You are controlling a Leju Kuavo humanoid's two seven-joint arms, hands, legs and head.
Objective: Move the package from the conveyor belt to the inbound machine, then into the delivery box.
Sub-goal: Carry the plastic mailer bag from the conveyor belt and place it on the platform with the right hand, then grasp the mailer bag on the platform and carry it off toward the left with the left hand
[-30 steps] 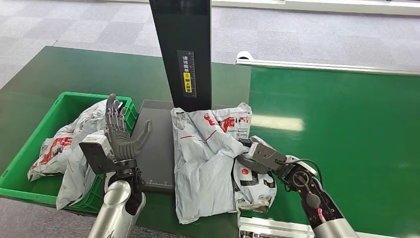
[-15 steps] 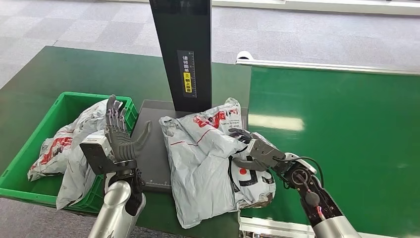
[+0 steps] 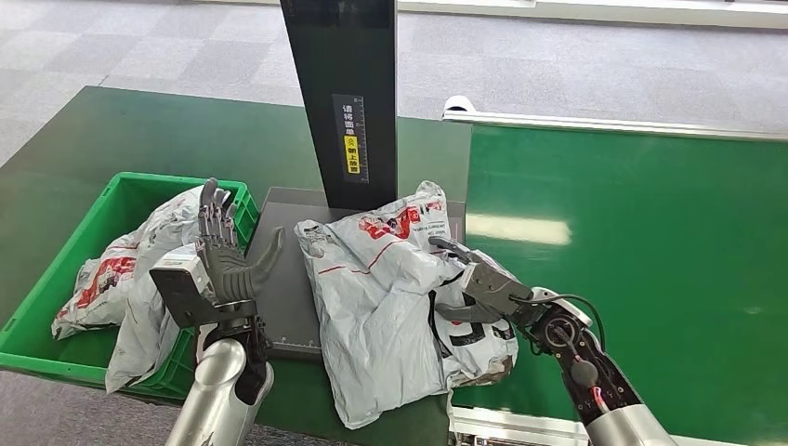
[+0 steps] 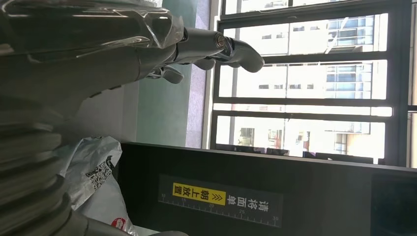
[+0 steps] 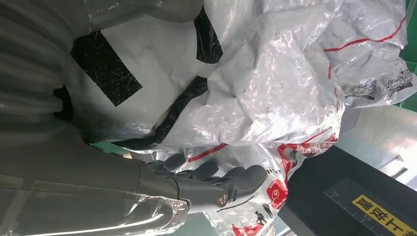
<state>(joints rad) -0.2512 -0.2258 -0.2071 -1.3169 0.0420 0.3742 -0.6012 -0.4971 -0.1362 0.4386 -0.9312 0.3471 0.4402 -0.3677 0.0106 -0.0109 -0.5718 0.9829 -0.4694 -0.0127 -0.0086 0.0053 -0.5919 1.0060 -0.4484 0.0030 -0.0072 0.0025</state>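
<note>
Broad glossy green conveyor belt runs along the right side, edged by a silver rail. Left of it, a dark green bench carries the rest.

Tall black upright column of the inbound machine, with a printed ruler strip and yellow label, rises from a flat dark grey scanning platform. The same column and label show in the left wrist view.

Green plastic delivery crate at far left, holding crumpled grey plastic mail bags with red print; one hangs over the near rim.

Large crumpled grey-white plastic courier package with red and black print lies partly on the platform at the column's foot, its right part spilling toward the belt edge. Right wrist view shows it close up.

Right hand rests against the package's right side, fingers spread over the crinkled film, thumb below; not plainly closed around any fold, so a grip cannot be told. In the right wrist view its fingers lie extended along the bag.

Left hand raised upright between crate and platform, fingers straight and apart, thumb out, holding nothing.
</note>
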